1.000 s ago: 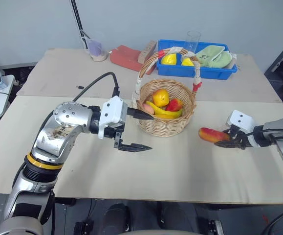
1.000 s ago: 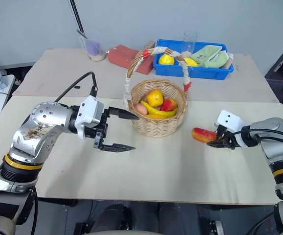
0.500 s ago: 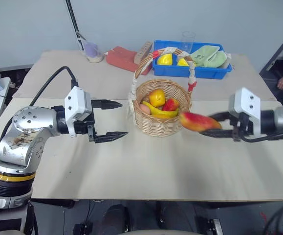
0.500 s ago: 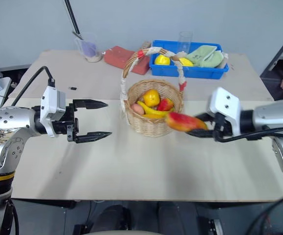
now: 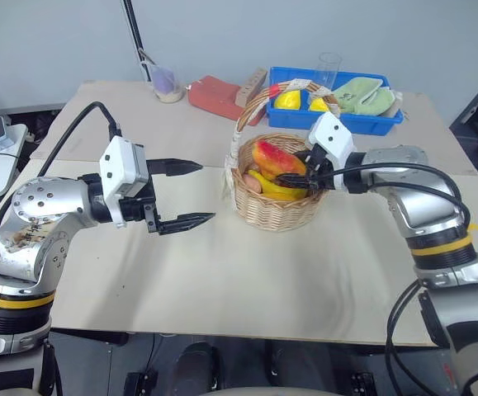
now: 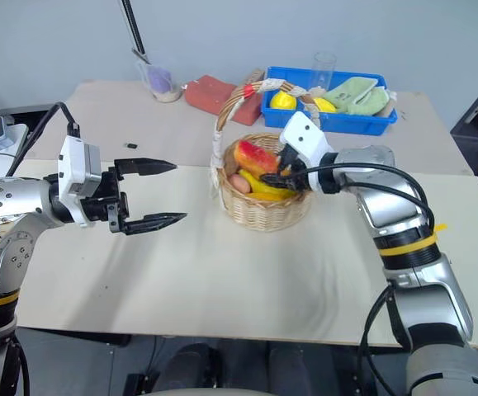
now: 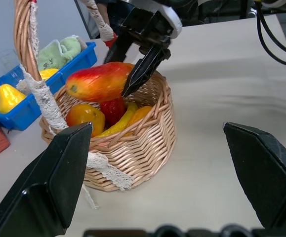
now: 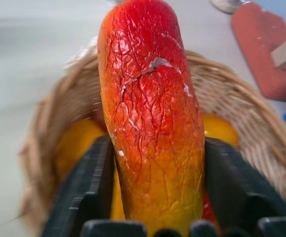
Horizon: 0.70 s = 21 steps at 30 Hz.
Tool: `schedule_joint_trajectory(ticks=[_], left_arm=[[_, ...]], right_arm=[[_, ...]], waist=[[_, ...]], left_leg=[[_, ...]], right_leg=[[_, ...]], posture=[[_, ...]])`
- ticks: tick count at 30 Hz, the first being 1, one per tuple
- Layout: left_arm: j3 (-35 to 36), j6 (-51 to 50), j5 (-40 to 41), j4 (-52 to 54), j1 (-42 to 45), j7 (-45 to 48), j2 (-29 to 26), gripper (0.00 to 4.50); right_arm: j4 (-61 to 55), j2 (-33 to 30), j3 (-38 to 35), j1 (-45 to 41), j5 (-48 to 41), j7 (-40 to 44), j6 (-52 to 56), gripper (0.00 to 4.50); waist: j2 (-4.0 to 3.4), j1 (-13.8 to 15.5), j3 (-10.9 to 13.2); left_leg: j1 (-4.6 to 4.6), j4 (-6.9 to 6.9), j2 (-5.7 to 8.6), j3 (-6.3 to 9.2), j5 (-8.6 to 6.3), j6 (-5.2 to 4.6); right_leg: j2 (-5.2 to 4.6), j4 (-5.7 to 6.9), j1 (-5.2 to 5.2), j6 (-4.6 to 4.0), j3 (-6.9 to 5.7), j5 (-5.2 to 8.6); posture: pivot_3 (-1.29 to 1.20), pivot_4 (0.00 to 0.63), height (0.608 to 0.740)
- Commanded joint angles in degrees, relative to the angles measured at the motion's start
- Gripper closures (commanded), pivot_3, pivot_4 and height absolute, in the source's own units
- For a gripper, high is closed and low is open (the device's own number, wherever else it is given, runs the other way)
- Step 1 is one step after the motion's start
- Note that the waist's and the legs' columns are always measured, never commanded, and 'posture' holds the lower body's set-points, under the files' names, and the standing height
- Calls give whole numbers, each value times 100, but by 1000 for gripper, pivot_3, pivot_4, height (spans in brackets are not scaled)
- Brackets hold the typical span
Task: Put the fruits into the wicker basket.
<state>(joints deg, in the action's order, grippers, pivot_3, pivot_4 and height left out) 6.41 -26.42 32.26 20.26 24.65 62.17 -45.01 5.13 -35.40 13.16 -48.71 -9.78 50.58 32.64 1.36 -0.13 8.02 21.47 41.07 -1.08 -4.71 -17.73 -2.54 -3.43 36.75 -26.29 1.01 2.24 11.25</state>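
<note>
Centre frame, above the round tan wicker basket (image 5: 276,194), right gripper (image 5: 298,172) grips the red-to-yellow elongated toy fruit (image 5: 273,157), its far end partly hidden by fingers; left gripper (image 5: 191,193) open, empty.

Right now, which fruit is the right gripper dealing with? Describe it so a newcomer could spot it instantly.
Find the wicker basket with the tall wrapped handle, mid-table in front of the blue tray. Just above its rim, between the fingers of the right gripper, is the red-to-yellow fruit. It is long and red fading to yellow-orange, lying over the fruits already inside.
</note>
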Motion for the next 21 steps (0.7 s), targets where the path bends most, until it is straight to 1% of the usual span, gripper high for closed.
schedule_joint_trajectory(ticks=[1, 2, 6, 8, 11, 14, 17, 21], left_arm=[[70, -39, 229, 239, 66, -95, 60, 0], [67, -38, 235, 235, 67, -107, 68, 0], [8, -26, 215, 178, 117, -155, 80, 0], [-43, -32, 227, 151, 175, -164, 111, 0], [-80, -51, 264, 163, 192, -154, 120, 0], [-179, -100, 287, 219, 179, -170, 161, 0], [-229, -154, 342, 258, 183, -203, 243, 0], [-230, -250, 404, 267, 260, -229, 285, 0]], right_arm=[[-251, 38, -250, -90, -66, -13, -46, 251], [-367, 17, -301, -45, -120, 19, 14, 23], [-1070, -204, -620, 210, -521, 202, 450, 23], [-1733, -533, -905, 583, -897, 423, 820, 23], [-2289, -863, -1199, 1036, -1165, 478, 1045, 23], [-2697, -1125, -1927, 1758, -1286, 231, 1037, 23], [-2658, -1014, -2350, 2115, -1178, -301, 915, 23], [-2018, -544, -2304, 1815, -845, -1056, 467, 23]], waist=[[0, -5, 0], [0, -6, 0], [0, -2, 0], [0, 30, 0], [0, 38, 0], [1, 41, 0], [1, 35, 0], [2, -69, 1]], left_leg=[[0, 0, 0, 2, 0, 0], [0, 0, 0, 2, 0, 0], [-1, -1, -1, 5, 0, 0], [0, -1, 0, 9, 0, 0], [4, 1, 0, 14, -1, -1], [1, 1, 2, 16, -1, -1], [-3, 0, 2, 15, -1, -1], [-8, -1, 0, 11, 0, 0]], right_leg=[[0, 0, 0, 0, 0, 0], [0, 2, 0, 0, 0, 0], [1, 4, 0, 0, -2, 0], [0, 3, 0, 0, -4, 0], [-3, 0, 2, 1, -7, 0], [-3, 1, 5, 2, -8, 1], [-2, 2, 7, 3, -5, 1], [4, 5, 8, 3, 3, 2]], posture=[[0, 150, 682], [0, 150, 682], [0, 150, 682], [0, 150, 682], [0, 150, 682], [0, 150, 682], [0, 150, 682], [0, 150, 682]])
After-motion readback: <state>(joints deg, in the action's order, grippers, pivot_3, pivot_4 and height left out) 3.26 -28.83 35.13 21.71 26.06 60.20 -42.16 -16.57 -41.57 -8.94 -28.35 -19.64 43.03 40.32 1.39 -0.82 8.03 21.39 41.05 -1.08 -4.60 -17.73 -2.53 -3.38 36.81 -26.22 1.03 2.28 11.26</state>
